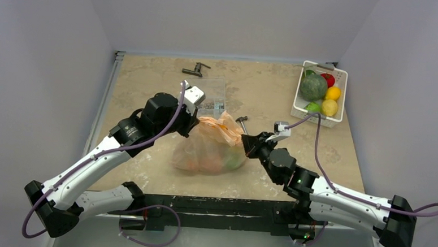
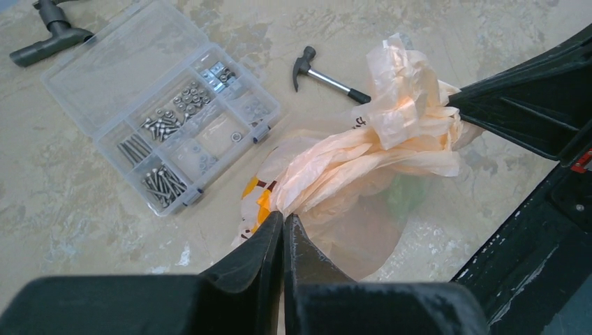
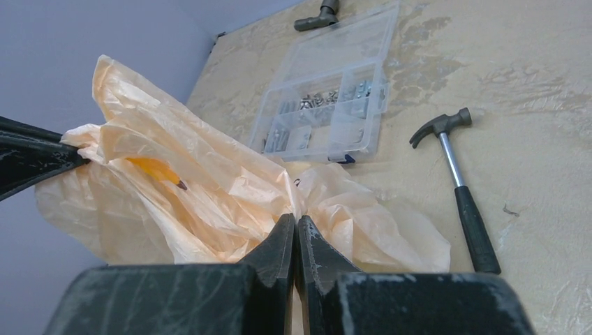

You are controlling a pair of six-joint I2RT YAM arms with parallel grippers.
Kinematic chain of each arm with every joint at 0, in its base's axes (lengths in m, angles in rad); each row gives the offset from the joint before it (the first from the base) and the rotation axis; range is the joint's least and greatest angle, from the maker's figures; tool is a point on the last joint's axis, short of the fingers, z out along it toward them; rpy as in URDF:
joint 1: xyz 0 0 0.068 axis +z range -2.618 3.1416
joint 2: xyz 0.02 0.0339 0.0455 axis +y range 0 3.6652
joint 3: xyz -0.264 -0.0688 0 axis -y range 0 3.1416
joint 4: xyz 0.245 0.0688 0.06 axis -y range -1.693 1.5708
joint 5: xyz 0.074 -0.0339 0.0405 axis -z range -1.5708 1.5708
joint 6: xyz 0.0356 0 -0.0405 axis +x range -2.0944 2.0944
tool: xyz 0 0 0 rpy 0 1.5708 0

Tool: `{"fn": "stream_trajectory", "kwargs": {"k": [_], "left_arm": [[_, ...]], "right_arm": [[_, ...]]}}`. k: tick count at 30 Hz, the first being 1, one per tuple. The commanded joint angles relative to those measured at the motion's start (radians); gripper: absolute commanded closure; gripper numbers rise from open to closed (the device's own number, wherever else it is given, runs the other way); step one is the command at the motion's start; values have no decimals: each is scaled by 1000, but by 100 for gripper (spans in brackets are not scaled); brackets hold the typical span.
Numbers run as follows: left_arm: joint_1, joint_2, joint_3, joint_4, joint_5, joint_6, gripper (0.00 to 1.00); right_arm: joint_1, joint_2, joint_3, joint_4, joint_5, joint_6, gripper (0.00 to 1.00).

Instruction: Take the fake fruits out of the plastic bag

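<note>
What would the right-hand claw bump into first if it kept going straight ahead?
The plastic bag: the right gripper is shut on it. Past the bag the clear parts box seems to lie in line, though depth is unclear.

Closed in on three sides by plain pale grey walls (image 1: 222,16). Mottled beige, stone-look worktop (image 1: 264,83), edged at left by a metal rail (image 1: 106,103), at the near side by a black strip (image 1: 212,205). Lit softly and evenly.

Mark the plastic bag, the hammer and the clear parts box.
plastic bag (image 1: 207,150), top view, bulging body.
hammer (image 3: 462,201), right wrist view, top of black grip.
parts box (image 2: 165,125), left wrist view, compartment of small hardware.
</note>
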Motion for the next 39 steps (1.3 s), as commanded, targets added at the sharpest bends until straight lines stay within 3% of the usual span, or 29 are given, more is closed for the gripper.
{"fn": "stream_trajectory", "kwargs": {"k": [1, 3, 6, 8, 12, 19, 21, 22, 26, 28, 30, 32, 35, 37, 39], "left_arm": [[6, -22, -2, 97, 89, 15, 93], [7, -22, -5, 99, 102, 18, 80], [7, -20, -11, 114, 132, 25, 45], [7, -6, -14, 132, 143, 27, 29], [7, 88, 39, 83, 205, 42, 20], [-2, 176, 87, 9, 320, 61, 20], [-7, 177, 88, 9, 354, 63, 22], [-9, 176, 86, 12, 351, 62, 29], [-10, 132, 80, 25, 259, 64, 72], [-10, 57, 35, 88, 189, 56, 83], [-10, -50, -44, 179, 93, 49, 98], [-10, -149, -112, 250, -7, 49, 100], [-10, -229, -170, 317, -44, 54, 100], [-9, -230, -176, 316, -28, 58, 100], [-11, -206, -156, 284, -8, 55, 100]], "right_arm": [[-3, -35, 27, -15, 19, 27, 100], [-3, -41, 9, 17, 15, 37, 100], [-3, -22, 15, 30, 4, 43, 100], [-3, -8, 30, 27, -13, 31, 100], [-3, 5, 46, 29, -23, 13, 100], [-3, -36, 28, 22, 10, 37, 100], [-3, -37, 33, 12, 11, 39, 100], [-3, -35, 34, 10, 11, 38, 100], [-3, -19, 43, -6, 34, 51, 100], [-3, -16, 66, -101, 105, 114, 100], [-3, -14, 98, -289, 226, 309, 100], [-3, -12, 110, -424, 295, 465, 100], [-3, -4, 104, -435, 292, 485, 100], [-3, 2, 89, -360, 228, 410, 100], [-3, 2, 78, -211, 138, 194, 99]]}}
